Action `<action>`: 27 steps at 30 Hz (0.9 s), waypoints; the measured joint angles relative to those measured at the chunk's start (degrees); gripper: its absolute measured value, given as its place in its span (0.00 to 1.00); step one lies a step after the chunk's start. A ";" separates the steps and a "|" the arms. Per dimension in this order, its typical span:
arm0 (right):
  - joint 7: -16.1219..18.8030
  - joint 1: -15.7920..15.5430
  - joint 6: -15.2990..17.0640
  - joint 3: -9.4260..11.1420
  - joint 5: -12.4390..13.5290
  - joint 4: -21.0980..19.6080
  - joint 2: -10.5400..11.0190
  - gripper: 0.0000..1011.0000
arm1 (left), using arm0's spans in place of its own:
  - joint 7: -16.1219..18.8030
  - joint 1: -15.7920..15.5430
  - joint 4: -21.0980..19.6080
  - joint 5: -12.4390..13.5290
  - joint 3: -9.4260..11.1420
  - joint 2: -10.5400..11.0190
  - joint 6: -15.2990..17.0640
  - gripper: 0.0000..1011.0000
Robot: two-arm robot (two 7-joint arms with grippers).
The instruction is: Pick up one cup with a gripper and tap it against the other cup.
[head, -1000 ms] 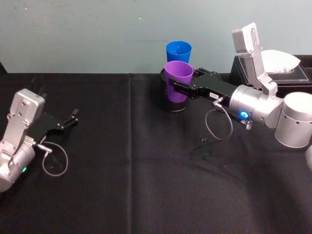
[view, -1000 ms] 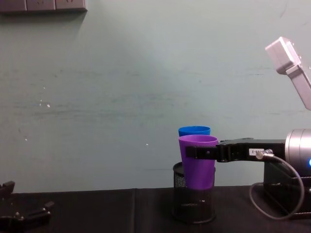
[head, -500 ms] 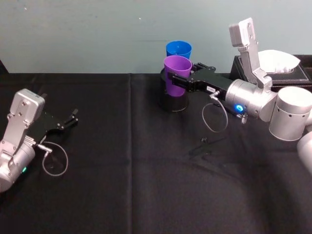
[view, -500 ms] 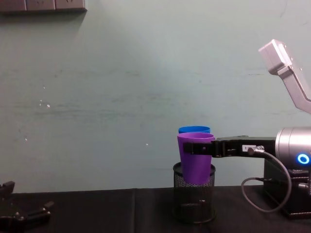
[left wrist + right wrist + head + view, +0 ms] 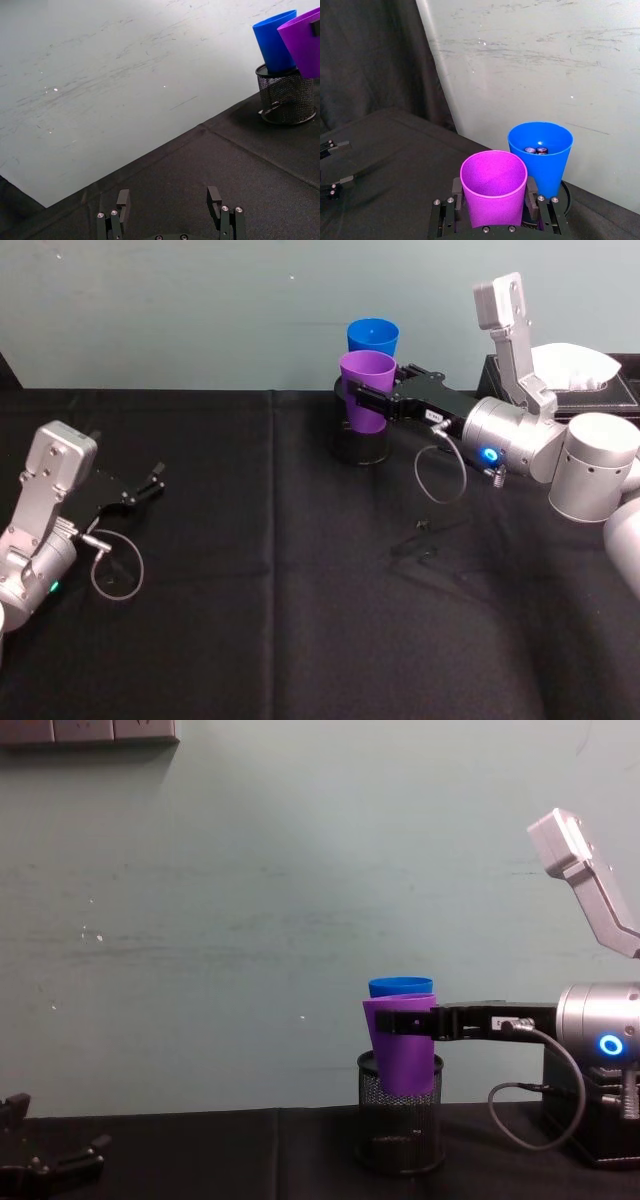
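Observation:
My right gripper (image 5: pixel 372 400) is shut on the purple cup (image 5: pixel 366 390), holding it upright in the air over the near side of a black wire-mesh pen holder (image 5: pixel 360 445). The blue cup (image 5: pixel 372 338) stands in that holder just behind the purple one. In the right wrist view the purple cup (image 5: pixel 493 187) sits between the fingers (image 5: pixel 456 187), its rim right against the blue cup (image 5: pixel 540 150); whether they touch I cannot tell. From the chest the purple cup (image 5: pixel 400 1045) overlaps the blue cup (image 5: pixel 401 987). My left gripper (image 5: pixel 169 200) rests open at the table's left (image 5: pixel 150 485).
A black box topped with white tissue (image 5: pixel 560 370) stands at the back right beside my right arm. A small black piece (image 5: pixel 420 540) lies on the black cloth in the middle. The wall rises directly behind the cups.
My right gripper has carried the purple cup farther back toward the blue cup and slightly higher. The left arm has stayed put.

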 joint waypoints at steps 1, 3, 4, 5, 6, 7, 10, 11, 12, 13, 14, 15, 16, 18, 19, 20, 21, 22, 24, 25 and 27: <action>0.00 0.00 0.00 0.04 0.00 0.01 -0.02 0.73 | 0.00 0.00 0.00 0.00 0.00 0.00 0.00 0.99; 0.01 0.00 -0.01 0.15 0.02 0.03 -0.07 0.73 | 0.00 0.00 0.00 0.00 0.00 0.00 0.00 0.99; 0.04 0.00 -0.05 0.25 0.05 0.04 -0.12 0.73 | 0.00 0.00 0.00 0.00 0.00 0.00 0.00 0.99; 0.07 0.00 -0.10 0.31 0.08 0.06 -0.16 0.73 | 0.00 0.00 0.00 0.00 0.00 0.00 0.00 0.99; 0.17 -0.01 -0.26 0.41 0.12 0.11 -0.21 0.73 | 0.00 0.00 0.00 0.00 0.00 0.00 0.00 0.99; 0.22 -0.01 -0.36 0.46 0.13 0.16 -0.25 0.73 | 0.00 0.00 0.00 0.00 0.00 0.00 0.00 0.99; 0.32 0.00 -0.66 0.59 0.16 0.32 -0.37 0.73 | 0.00 0.00 0.00 0.00 0.00 0.00 0.00 0.99; 0.37 0.00 -0.85 0.67 0.17 0.37 -0.42 0.73 | 0.00 0.00 0.00 0.00 0.00 0.00 0.00 0.99; 0.39 0.00 -0.93 0.71 0.18 0.38 -0.44 0.73 | 0.00 0.00 0.00 0.00 0.00 0.00 0.00 0.99; 0.41 0.00 -1.02 0.81 0.18 0.38 -0.48 0.73 | 0.00 0.00 0.00 0.00 0.00 0.00 0.00 0.99; 0.41 0.00 -1.07 0.86 0.19 0.40 -0.50 0.73 | 0.00 0.00 0.00 0.00 0.00 0.00 0.00 0.99; 0.41 0.00 -1.12 0.90 0.19 0.42 -0.55 0.73 | 0.00 0.00 0.00 0.00 0.00 0.00 0.00 0.99; 0.41 0.01 -1.16 0.95 0.20 0.44 -0.59 0.73 | 0.00 0.00 0.00 0.00 0.00 0.00 0.00 0.99; 0.39 0.02 -1.30 1.11 0.22 0.50 -0.64 0.73 | 0.00 0.00 0.00 0.00 0.00 0.00 0.00 0.99; 0.39 0.04 -1.33 1.14 0.23 0.53 -0.66 0.73 | 0.00 0.00 0.00 0.00 0.00 0.00 0.00 0.99; 0.37 0.08 -1.39 1.24 0.23 0.59 -0.72 0.73 | 0.00 0.00 0.00 0.00 0.00 0.00 0.00 0.99; 0.37 0.08 -1.39 1.24 0.23 0.59 -0.72 0.73 | 0.00 0.00 0.00 0.00 0.00 0.00 0.00 0.99; 0.37 0.09 -1.40 1.32 0.24 0.60 -0.76 0.73 | 0.00 0.00 0.00 0.00 0.00 0.00 0.00 0.99; 0.35 0.10 -1.40 1.43 0.25 0.60 -0.81 0.73 | 0.00 0.00 0.00 0.00 0.00 0.00 0.00 0.99; 0.34 0.09 -1.40 1.46 0.25 0.59 -0.82 0.73 | 0.00 0.00 0.00 0.00 0.00 0.00 0.00 0.99; 0.26 0.12 -1.39 1.53 0.25 0.59 -0.87 0.73 | 0.00 0.00 0.00 0.00 0.00 0.00 0.00 0.99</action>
